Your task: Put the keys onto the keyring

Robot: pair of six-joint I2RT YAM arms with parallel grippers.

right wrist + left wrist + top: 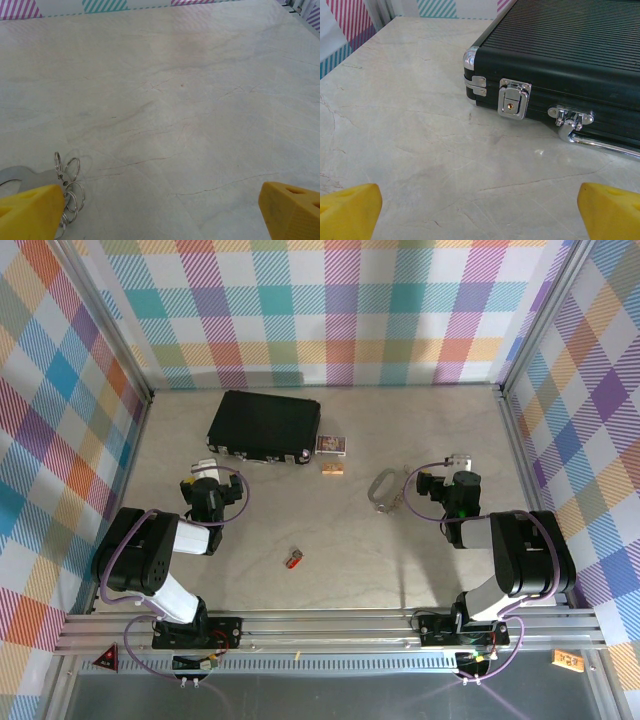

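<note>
Black case sits right ahead of your left gripper, its latch and handle side facing the fingers, with bare table between them. Red-and-white card box and small tan block lie just right of the case, between it and the keyring. Both your grippers are spread wide and empty. In the right gripper wrist view, the keyring lies by the finger on the left of frame, partly hidden behind it, not in the gap. Can't tell if they touch. Small red-and-silver item lies on open table between your two arms, well apart from both grippers and from the keyring.
</note>
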